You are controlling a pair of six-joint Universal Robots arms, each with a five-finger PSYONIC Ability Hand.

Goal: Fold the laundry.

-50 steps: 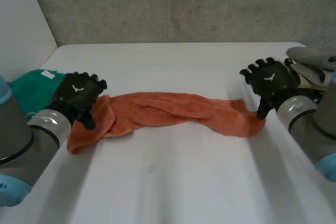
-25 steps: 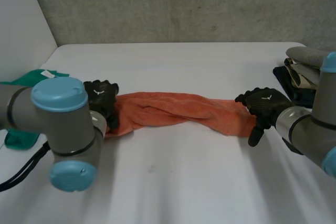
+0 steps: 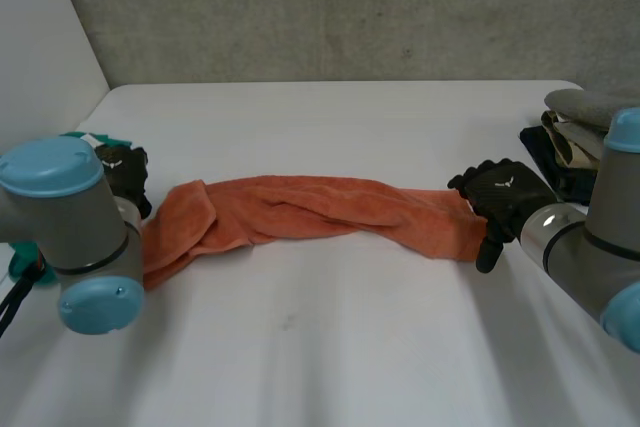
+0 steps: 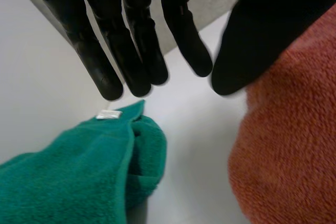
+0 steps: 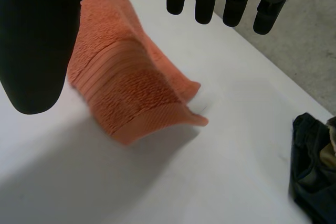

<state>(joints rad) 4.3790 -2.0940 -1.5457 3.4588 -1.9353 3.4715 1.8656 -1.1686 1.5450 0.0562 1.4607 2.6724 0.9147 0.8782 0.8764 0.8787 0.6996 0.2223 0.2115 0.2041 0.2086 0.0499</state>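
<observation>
- The orange towel (image 3: 320, 209) lies bunched in a long roll on the white table (image 3: 330, 347), its long axis running from one hand to the other.
- The right hand (image 3: 503, 190) is at the towel's right end, fingers straight, thumb apart, gripping nothing; it seems to hover rather than touch.
- The left hand (image 3: 125, 169), fingers straight and spread, is just past the left end, beside a green towel (image 4: 68, 182).
- A pile of clothes (image 3: 575, 132) sits at the table's right edge.

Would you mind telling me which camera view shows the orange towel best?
The head view: the orange towel lies bunched, full length, across the table. The left wrist view shows one end; the right wrist view, the other end.
</observation>
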